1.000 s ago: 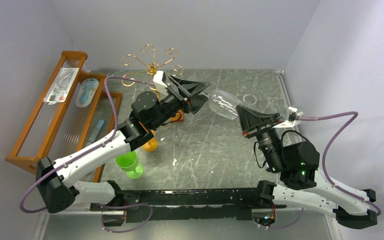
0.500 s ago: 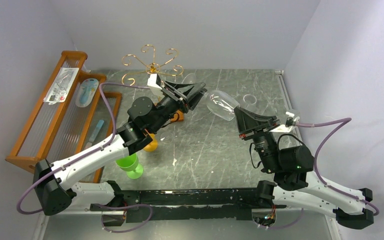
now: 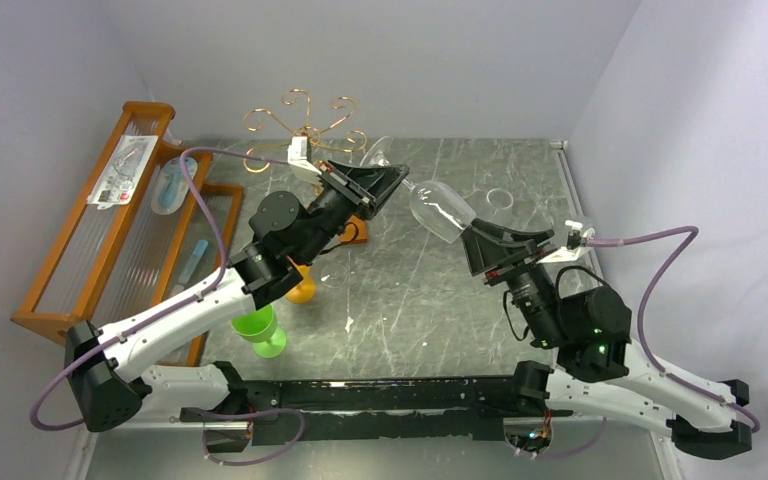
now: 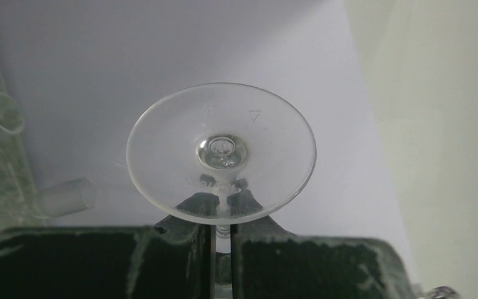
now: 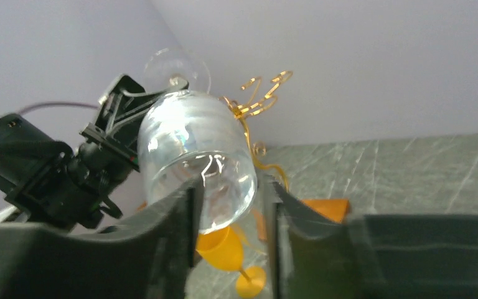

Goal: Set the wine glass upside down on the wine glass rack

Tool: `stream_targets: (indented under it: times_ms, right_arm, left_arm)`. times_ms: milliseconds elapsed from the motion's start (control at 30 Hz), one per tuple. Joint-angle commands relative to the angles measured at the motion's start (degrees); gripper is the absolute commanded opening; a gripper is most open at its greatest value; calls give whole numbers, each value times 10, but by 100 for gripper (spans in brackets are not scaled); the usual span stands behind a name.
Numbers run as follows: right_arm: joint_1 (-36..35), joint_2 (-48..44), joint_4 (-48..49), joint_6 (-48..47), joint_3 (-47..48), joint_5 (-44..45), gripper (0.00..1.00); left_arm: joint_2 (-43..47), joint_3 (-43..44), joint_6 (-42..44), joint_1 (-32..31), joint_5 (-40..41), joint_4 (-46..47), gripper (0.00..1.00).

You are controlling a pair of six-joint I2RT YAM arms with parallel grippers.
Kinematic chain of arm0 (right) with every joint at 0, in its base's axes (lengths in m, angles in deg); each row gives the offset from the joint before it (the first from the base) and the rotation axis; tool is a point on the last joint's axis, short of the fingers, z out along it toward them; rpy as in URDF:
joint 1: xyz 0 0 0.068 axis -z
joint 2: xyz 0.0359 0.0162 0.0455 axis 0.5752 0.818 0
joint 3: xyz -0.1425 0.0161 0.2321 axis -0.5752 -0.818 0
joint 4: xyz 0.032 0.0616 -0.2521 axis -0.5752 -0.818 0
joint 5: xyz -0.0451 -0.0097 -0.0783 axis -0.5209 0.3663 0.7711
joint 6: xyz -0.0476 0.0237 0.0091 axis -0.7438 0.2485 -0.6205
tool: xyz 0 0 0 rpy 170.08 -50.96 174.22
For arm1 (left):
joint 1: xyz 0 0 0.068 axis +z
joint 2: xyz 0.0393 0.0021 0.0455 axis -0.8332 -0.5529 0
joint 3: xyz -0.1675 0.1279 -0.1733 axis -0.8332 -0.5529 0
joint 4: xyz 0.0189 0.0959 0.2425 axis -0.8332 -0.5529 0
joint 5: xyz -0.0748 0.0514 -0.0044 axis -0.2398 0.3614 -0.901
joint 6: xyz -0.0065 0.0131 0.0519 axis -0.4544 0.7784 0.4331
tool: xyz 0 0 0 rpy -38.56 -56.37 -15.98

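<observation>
Near right of centre, right gripper [image 3: 472,238] lets go of the wine glass's bowl, sideways above the surface [image 3: 410,290]. Left gripper [image 3: 392,182], spread wide a second ago, now pinches the stem under the foot. Judged a handover; wine glass rack [image 3: 305,128] waits at the back, left of centre.

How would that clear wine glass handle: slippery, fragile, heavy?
The wine glass probably slips easily: its glossy round bowl sits just beyond the right gripper. Its thin stem, pinched by the left gripper, looks snappable if twisted. Thin-walled, it seems light.
</observation>
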Motion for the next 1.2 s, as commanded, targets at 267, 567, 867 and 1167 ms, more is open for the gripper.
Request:
stream_targets:
  times_ms: [267, 567, 867, 1167]
  right_arm:
    - [-3, -106, -309, 101, 49, -93, 65]
    - [-3, 106, -344, 55, 195, -210, 79]
    - [-3, 190, -245, 58, 182, -299, 79]
    - [-3, 155, -71, 64, 82, -269, 64]
  left_arm:
    - [95, -44, 346, 0, -40, -47, 5]
    - [120, -18, 552, -1, -198, -171, 5]
    - [153, -48, 561, 0, -282, -130, 5]
    - [150, -68, 528, -1, -306, -92, 5]
